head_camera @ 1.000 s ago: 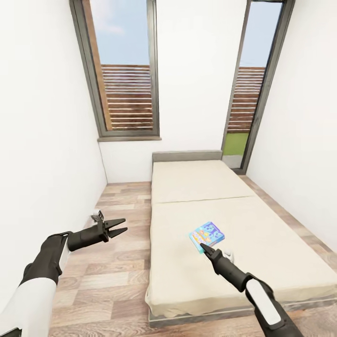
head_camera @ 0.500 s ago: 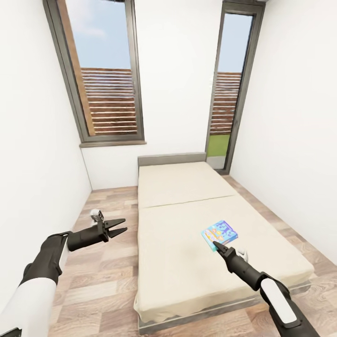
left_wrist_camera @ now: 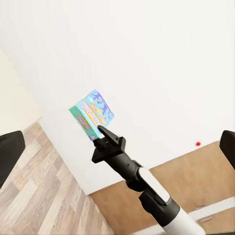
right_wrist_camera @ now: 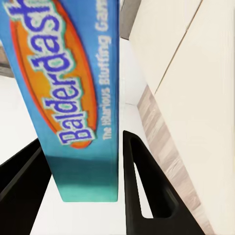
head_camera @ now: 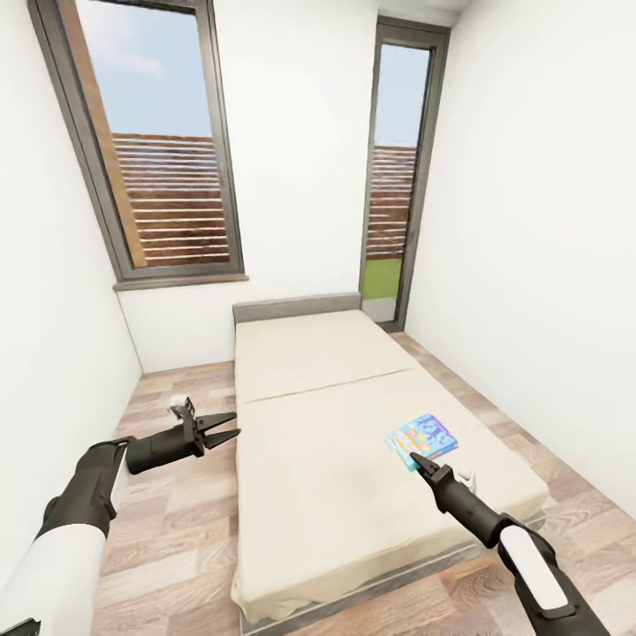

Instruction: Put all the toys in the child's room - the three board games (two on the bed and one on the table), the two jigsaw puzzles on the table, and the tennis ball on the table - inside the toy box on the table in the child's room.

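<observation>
A small blue board game [head_camera: 426, 437] box printed "Balderdash" is held edge-on just above the bed [head_camera: 309, 415], near its right side, with my right gripper [head_camera: 415, 461] shut on its near end. In the right wrist view the board game [right_wrist_camera: 73, 88] stands between the two dark fingers [right_wrist_camera: 142, 186]. From the left wrist view the board game [left_wrist_camera: 92, 113] sticks up from the right gripper [left_wrist_camera: 101, 131] against the white wall. Over the wooden floor left of the bed, my left gripper [head_camera: 228, 426] hangs open and holds nothing.
The beige bed with its grey headboard [head_camera: 296, 306] runs away from me along the room's middle. White walls close in on both sides. A tall window [head_camera: 159, 150] and a glass door [head_camera: 397, 177] are in the far wall. Wooden floor [head_camera: 177, 503] lies left of the bed.
The whole picture has shifted left and down as the camera moved. The right gripper keeps hold of the blue box, now nearer the bed's right side. The left gripper stays open.
</observation>
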You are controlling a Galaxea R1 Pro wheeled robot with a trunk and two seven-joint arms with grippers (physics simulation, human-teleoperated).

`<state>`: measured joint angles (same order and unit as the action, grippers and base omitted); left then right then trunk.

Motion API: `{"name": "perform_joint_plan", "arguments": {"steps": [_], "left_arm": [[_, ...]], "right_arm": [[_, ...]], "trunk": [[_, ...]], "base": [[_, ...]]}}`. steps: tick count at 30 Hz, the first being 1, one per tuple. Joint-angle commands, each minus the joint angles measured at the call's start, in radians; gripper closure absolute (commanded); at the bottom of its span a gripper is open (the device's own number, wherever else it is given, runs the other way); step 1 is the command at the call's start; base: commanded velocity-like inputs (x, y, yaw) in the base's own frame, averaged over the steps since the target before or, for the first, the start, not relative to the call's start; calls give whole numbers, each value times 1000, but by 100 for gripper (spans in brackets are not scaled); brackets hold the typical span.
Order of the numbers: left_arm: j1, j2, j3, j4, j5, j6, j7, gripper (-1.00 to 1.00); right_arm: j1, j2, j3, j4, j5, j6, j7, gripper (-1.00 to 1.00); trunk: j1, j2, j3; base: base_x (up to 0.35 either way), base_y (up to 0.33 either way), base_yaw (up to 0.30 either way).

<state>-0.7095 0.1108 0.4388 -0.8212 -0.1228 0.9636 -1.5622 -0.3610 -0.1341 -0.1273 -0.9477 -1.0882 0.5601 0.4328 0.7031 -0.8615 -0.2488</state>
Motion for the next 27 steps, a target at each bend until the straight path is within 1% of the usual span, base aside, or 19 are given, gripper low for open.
{"name": "perform_joint_plan", "arguments": {"steps": [1,11,13,15,18,27], "left_arm": [[-1,0,4,-1,-11,11,-9,-100],[-1,4,10,-1,-11,11,-9,-100],[-1,2,8,-1,-11,11,-9,-100],[-1,1,6,-1,-11,11,-9,-100],[-1,1,5,-1,-11,11,-9,-100],[-1,0,5,-1,-11,10,-9,-100]], "right_arm": [[-1,-1,-3,0,-6,9,5,100],[-1,-3,-9,-2,-5,26,12,100],[-1,-3,-14,-2,-5,30,12,100],[-1,-2,-31,-2,-4,33,12,100],[-1,-2,-39,-2,-4,33,12,100],[-1,-2,-43,-2,-4,32,12,100]], "trunk": [[-4,6,3],[-42,76,48],[-50,90,56],[-57,104,65],[-69,125,79],[-103,188,119]], "base": [[0,0,-205],[0,0,-197],[0,0,-192],[0,0,-192],[0,0,-192],[0,0,-192]]}}
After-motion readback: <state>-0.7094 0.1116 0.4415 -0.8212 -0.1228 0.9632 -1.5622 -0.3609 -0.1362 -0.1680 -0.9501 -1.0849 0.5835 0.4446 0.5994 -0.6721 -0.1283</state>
